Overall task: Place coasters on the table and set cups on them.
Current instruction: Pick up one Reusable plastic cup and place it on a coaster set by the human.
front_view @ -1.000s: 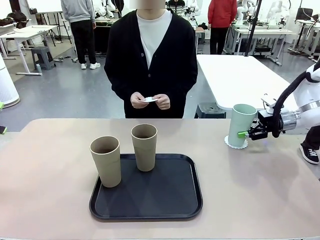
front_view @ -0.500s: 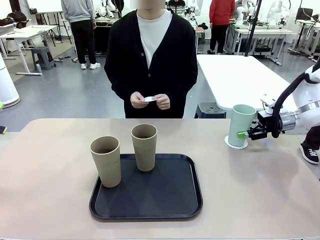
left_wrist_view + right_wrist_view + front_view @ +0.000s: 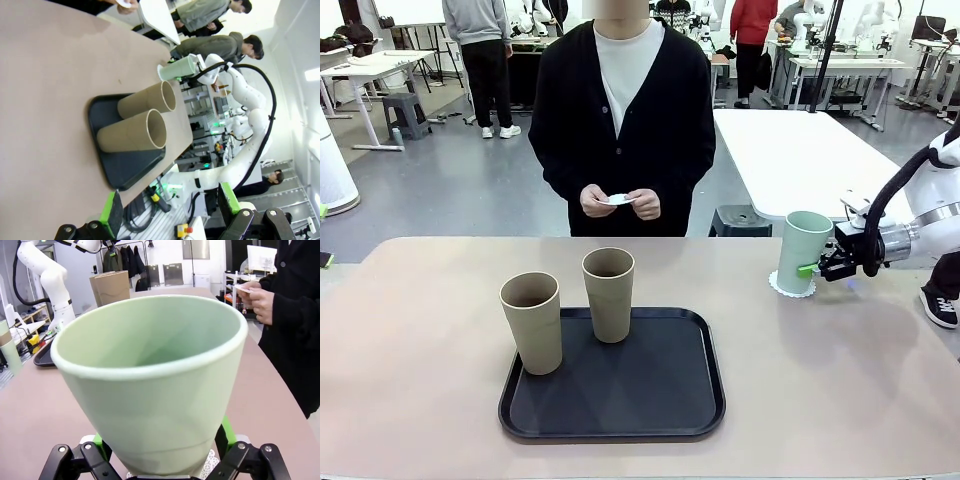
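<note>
Mint cup (image 3: 804, 248) on coaster (image 3: 786, 291), right side of desk (image 3: 420, 300).
Right end effector (image 3: 810, 268) wide, straddling mint cup, pads just off it; left end effector (image 3: 170, 207) wide, empty; beige cups (image 3: 608, 293) at tray (image 3: 650, 400), centre.

No lettering, label, brand mark, number or sign can be read in any of the views.
</note>
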